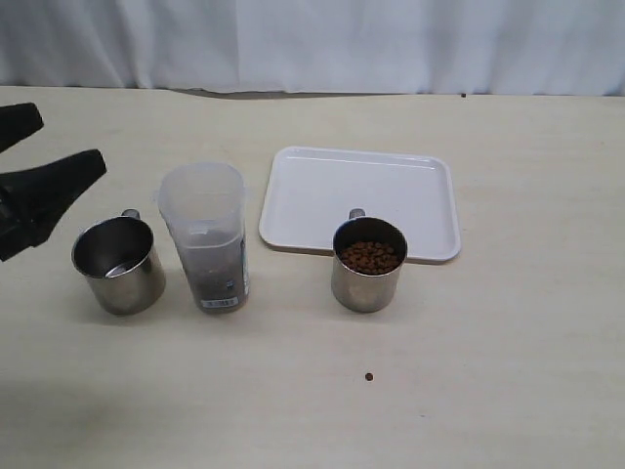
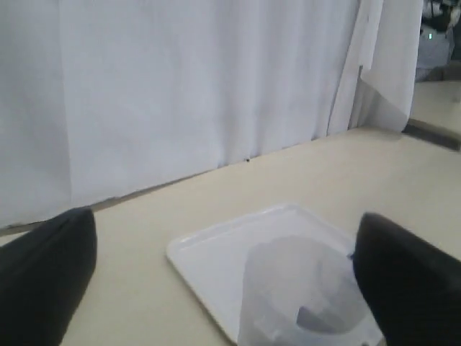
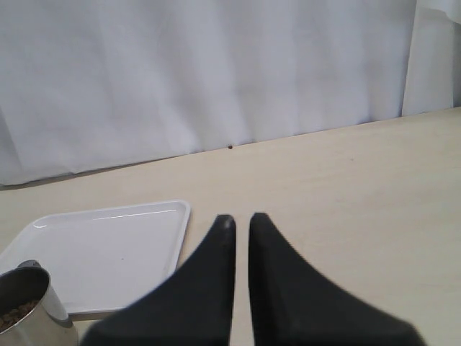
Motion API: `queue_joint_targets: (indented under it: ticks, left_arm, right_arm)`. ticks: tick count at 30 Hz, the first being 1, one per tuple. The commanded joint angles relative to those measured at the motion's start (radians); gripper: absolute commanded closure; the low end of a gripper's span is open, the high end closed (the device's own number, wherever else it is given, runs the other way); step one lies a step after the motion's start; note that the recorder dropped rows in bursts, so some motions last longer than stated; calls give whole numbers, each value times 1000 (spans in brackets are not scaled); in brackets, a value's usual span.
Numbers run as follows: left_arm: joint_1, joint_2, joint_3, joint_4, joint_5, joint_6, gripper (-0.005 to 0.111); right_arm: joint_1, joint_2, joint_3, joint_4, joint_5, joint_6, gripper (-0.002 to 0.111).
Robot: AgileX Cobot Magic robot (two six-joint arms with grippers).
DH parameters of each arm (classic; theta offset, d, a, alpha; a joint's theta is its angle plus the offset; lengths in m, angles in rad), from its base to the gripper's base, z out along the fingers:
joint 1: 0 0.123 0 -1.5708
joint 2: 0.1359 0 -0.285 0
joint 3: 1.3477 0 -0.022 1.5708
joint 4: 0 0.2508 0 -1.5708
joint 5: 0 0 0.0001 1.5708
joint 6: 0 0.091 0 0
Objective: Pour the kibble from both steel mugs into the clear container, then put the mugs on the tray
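Steel first: left steel mug (image 1: 117, 266), upright on the table (image 1: 488, 371), handle to the rear, showing only shiny metal inside. Stands just beside the clear container (image 1: 207, 237), a narrow gap between. Over to that frosted canister: upright, white label low on the front, holding a dark load of kibble (image 1: 220, 269) in its lower half. Next along, right steel mug (image 1: 368, 264), upright too, filled near the brim with more brown kibble. Sits on the table at the near edge of the white tray (image 1: 361, 186); touching it or not, cannot tell. One stray pellet (image 1: 369, 377) out front, well apart from everything. Left gripper (image 1: 71, 137) hovering by the left mug, spread wide, gripping nothing. Right gripper (image 3: 241, 218) outside the exterior view; in its wrist view pinched together, holding nothing, above the table near the tray.
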Motion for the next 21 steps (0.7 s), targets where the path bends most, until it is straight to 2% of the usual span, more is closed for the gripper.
queue_joint_targets:
  ticks: [1, 4, 7, 8, 10, 11, 12, 17, 21]
  left_arm:
    - [3, -94, -3, -56, -13, -232, 31]
    - [3, -155, -3, -79, -13, -321, 51]
    - [3, -227, -3, -66, -13, -359, 87]
    - [3, -262, -3, -51, -13, -359, 106]
    - [3, -313, -3, -48, -13, -360, 107]
    - [3, -357, -3, -48, 36, -365, 107]
    - [3, -389, -3, -48, 96, -381, 107]
    - [3, -650, 20, -69, 561, -420, 107]
    - [1, -858, 90, -148, 686, -430, 107]
  right_arm:
    - [3, -3, 3, 2, -2, -4, 103]
    - [3, -3, 3, 2, -2, -4, 103]
    - [3, -3, 3, 2, -2, -4, 103]
    - [3, -3, 3, 2, -2, -4, 103]
    - [3, -3, 3, 2, -2, -4, 103]
    - [3, -3, 3, 2, -2, -4, 103]
    - [3, -3, 3, 2, -2, -4, 103]
    - [3, -3, 3, 2, -2, -4, 103]
    - [3, -3, 3, 2, -2, -4, 103]
